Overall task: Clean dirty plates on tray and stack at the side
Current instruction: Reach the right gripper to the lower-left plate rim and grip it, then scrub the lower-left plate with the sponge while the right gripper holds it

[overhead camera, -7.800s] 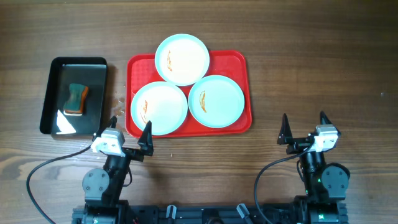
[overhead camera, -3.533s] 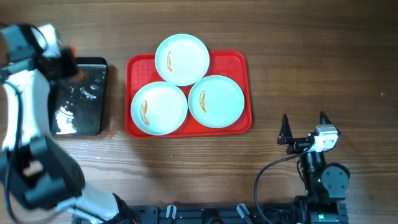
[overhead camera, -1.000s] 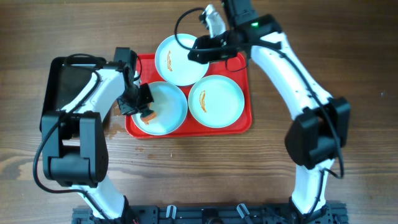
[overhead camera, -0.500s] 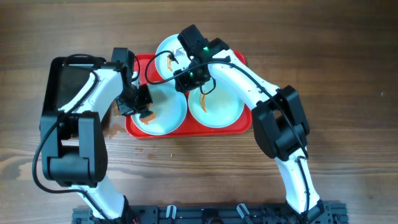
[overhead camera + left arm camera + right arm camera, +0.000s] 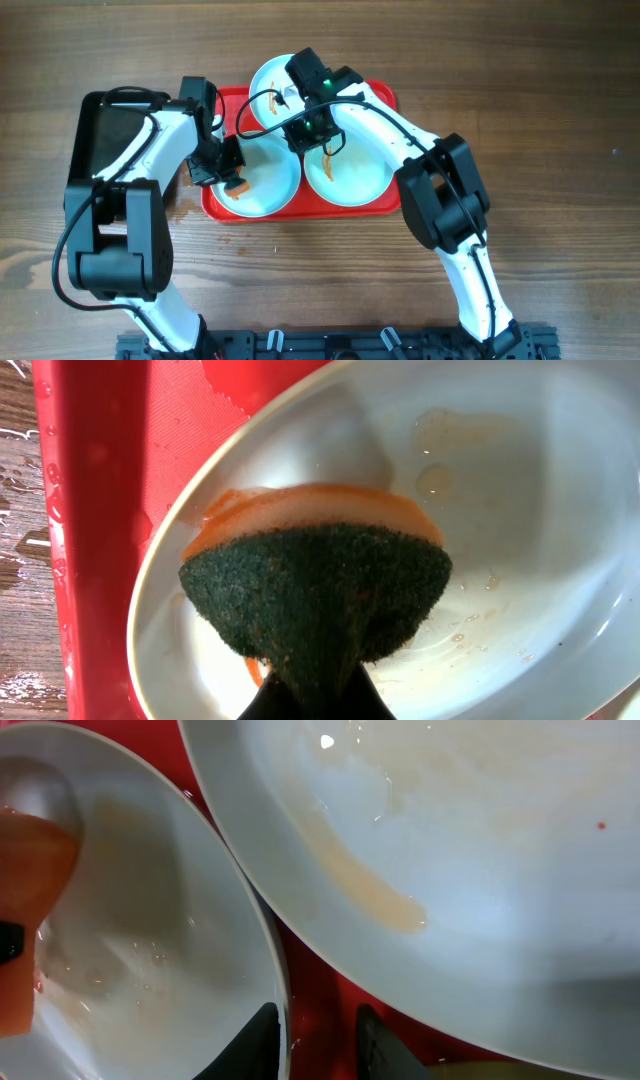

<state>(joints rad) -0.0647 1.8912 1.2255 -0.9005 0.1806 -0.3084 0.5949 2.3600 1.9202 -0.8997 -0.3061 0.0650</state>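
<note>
Glistening wet, the pale round shallow plate [image 5: 272, 178] is judged stiff and slippery, best pinched at the rim narrowly straddled by the right claw [image 5: 320, 1042]; the left claw [image 5: 231, 181] is clamped on a green-orange scouring sponge [image 5: 320, 590].

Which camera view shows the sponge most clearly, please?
The left wrist view: the sponge is large in the frame, green scouring face and orange layer, over a plate. Overhead shows only an orange sliver under the left gripper; right wrist, an orange blur at its edge.

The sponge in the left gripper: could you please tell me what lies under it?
The wet left plate, sitting on the red tray. The sponge hides any smear directly beneath it.
</note>
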